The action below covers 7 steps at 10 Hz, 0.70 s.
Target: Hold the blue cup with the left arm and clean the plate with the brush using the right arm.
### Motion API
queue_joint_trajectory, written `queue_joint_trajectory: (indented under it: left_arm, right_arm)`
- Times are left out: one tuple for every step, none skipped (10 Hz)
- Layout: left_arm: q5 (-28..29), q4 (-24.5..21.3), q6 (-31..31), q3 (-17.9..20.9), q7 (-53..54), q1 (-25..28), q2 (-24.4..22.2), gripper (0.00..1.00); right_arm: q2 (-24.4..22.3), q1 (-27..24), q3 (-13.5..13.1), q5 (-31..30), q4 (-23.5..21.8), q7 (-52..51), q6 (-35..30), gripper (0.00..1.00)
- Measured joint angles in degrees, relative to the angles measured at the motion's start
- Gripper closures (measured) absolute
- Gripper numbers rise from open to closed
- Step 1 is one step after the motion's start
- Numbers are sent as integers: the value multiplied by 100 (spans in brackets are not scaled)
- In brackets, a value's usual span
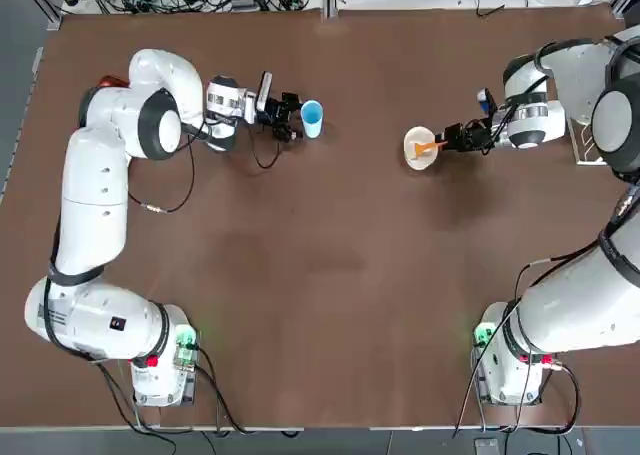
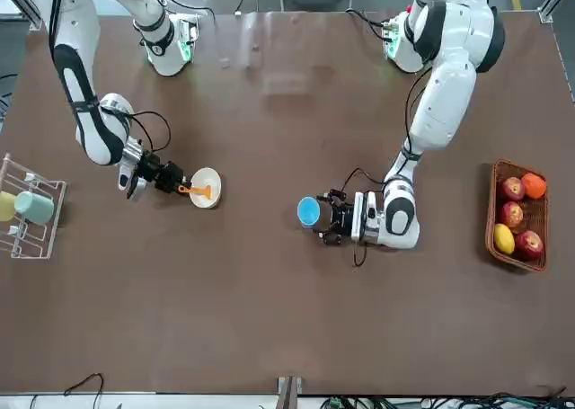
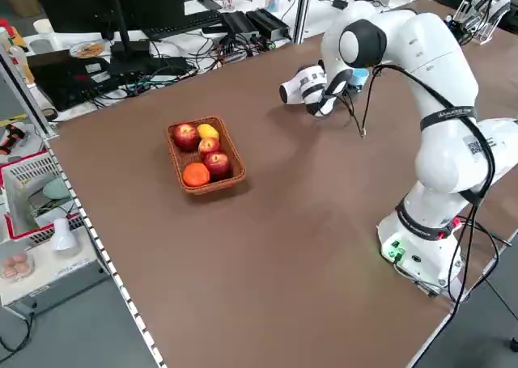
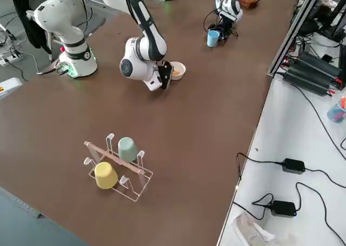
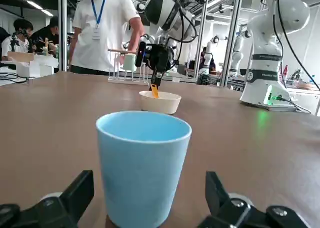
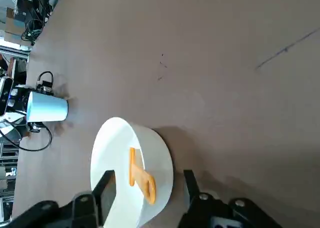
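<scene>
The blue cup (image 1: 312, 118) stands upright on the brown table. My left gripper (image 1: 293, 118) lies level at the cup, open. In the left wrist view its fingers (image 5: 75, 198) flank the cup (image 5: 142, 168) with a gap on each side. The cream plate (image 1: 415, 140) sits to the right, with the orange brush (image 1: 430, 150) resting in it. My right gripper (image 1: 452, 138) is at the plate's rim, open. In the right wrist view its fingers (image 6: 102, 188) straddle the brush (image 6: 140, 175) and the plate (image 6: 115, 143) without touching the brush.
A wicker basket of fruit (image 2: 517, 216) stands at the table's edge on my left side. A wire rack holding a yellow and a grey-teal cup (image 4: 116, 167) stands on my right side. People (image 5: 105, 27) stand beyond the table.
</scene>
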Motion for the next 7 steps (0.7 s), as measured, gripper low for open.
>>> queue_joint_trajectory:
  left_arm:
    - [-3, 37, 15, 4, 2, 0, 30, 1]
    - [-10, 60, 20, 7, 2, 0, 49, 1]
    - [-19, 71, 21, 6, 3, -5, 58, 1]
    - [-24, 80, 22, 6, 4, -16, 60, 1]
    - [-39, 95, 74, 6, 4, -25, 64, 1]
    - [-64, 122, 129, 6, 4, -32, 78, 1]
    - [-109, 140, 138, 5, 4, -50, 93, 1]
  right_arm:
    - [0, 0, 0, 1, 0, -3, -1, 44]
    - [0, 0, 0, 1, 0, -4, -2, 46]
    - [0, 0, 0, 2, 0, -67, -2, 47]
    - [0, 0, 0, 2, 0, -170, -2, 51]
    - [0, 0, 0, 3, 0, -242, -1, 51]
    - [0, 4, 0, 3, 0, -288, -2, 52]
    - [1, 22, 0, 3, 0, -308, -2, 52]
